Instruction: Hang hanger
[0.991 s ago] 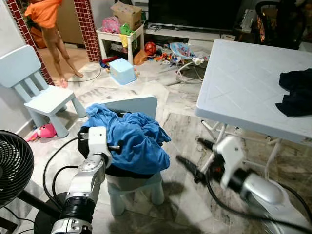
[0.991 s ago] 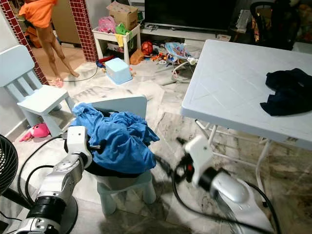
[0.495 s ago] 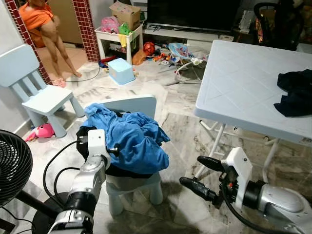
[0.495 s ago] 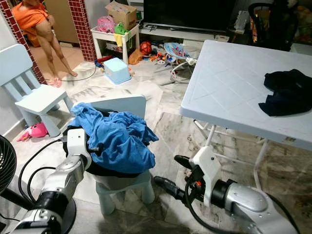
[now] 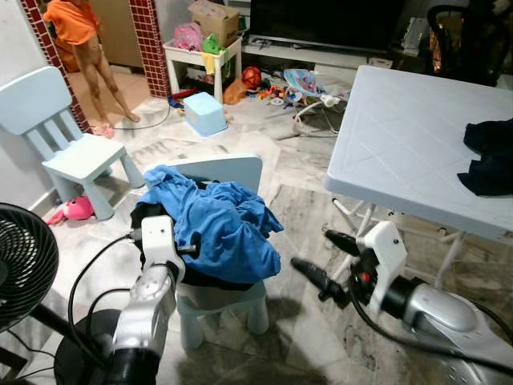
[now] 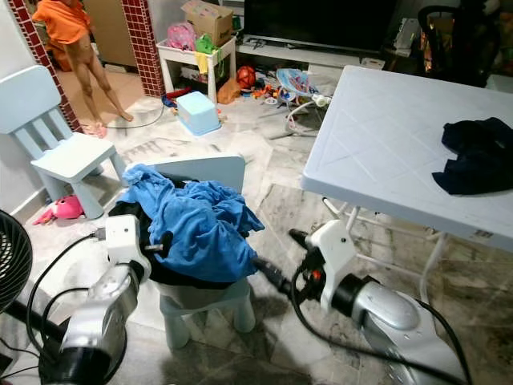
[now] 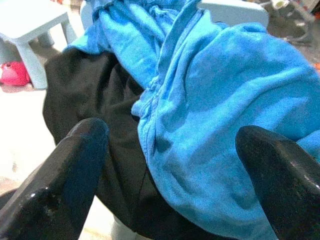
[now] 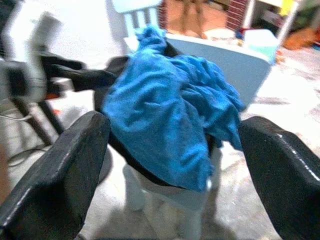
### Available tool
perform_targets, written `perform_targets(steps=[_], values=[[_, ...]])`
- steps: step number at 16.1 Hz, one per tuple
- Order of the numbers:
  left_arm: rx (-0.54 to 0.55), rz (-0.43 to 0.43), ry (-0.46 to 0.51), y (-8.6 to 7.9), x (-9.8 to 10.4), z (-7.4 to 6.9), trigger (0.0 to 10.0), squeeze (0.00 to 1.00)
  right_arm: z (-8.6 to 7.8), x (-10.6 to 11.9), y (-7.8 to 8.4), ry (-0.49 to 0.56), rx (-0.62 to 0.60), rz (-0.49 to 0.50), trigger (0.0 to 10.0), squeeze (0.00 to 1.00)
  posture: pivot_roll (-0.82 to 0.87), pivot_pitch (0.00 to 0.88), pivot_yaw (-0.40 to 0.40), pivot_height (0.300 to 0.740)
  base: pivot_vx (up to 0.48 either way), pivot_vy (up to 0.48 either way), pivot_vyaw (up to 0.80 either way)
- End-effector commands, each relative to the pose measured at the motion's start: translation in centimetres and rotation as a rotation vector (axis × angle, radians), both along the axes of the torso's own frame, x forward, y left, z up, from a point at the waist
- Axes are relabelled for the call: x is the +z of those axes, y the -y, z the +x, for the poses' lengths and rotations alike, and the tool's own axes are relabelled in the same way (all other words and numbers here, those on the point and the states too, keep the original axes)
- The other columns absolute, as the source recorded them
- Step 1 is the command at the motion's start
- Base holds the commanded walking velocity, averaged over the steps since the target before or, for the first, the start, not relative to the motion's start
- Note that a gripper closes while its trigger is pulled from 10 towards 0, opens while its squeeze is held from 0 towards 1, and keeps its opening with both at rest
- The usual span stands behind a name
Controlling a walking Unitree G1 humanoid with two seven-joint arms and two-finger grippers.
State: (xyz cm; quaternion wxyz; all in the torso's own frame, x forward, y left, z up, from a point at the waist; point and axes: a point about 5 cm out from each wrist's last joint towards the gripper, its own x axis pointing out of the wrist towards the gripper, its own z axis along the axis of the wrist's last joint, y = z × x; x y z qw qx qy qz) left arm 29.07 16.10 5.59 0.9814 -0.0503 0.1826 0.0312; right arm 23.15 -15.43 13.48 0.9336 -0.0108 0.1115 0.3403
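Your left claw (image 5: pixel 191 248) sits spread against the blue garment (image 5: pixel 220 224) heaped over black clothing (image 7: pixel 95 105) on the small pale-blue chair (image 5: pixel 216 172). Your right claw (image 5: pixel 325 261) is spread too, low beside the chair, nothing held. I can't make out any hanger.

Marble floor (image 5: pixel 296 208), white table (image 5: pixel 401 136) (toy-strewn room)

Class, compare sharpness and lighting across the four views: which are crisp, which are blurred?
Both eye views: evenly lit, mostly sharp. Left wrist view: blue cloth fairly sharp, floor washed out bright. Right wrist view: soft throughout, the left gripper smeared.
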Motion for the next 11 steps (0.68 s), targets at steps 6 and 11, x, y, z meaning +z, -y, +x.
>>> perform_targets(steps=[6,11], values=[[0.032,0.029,0.026,-1.2,1.5,-1.2,10.0,0.00,2.6,-0.3,-0.1,0.070,-0.135,-0.003,10.0,0.00,-0.11,0.000,-0.015,0.740,0.000,0.000,0.40],[-0.024,0.012,0.001,-0.8,1.7,-0.3,10.0,0.00,3.3,0.0,0.9,0.125,-0.262,-0.001,10.0,0.00,-0.13,0.000,-0.001,0.740,0.000,0.000,0.16]])
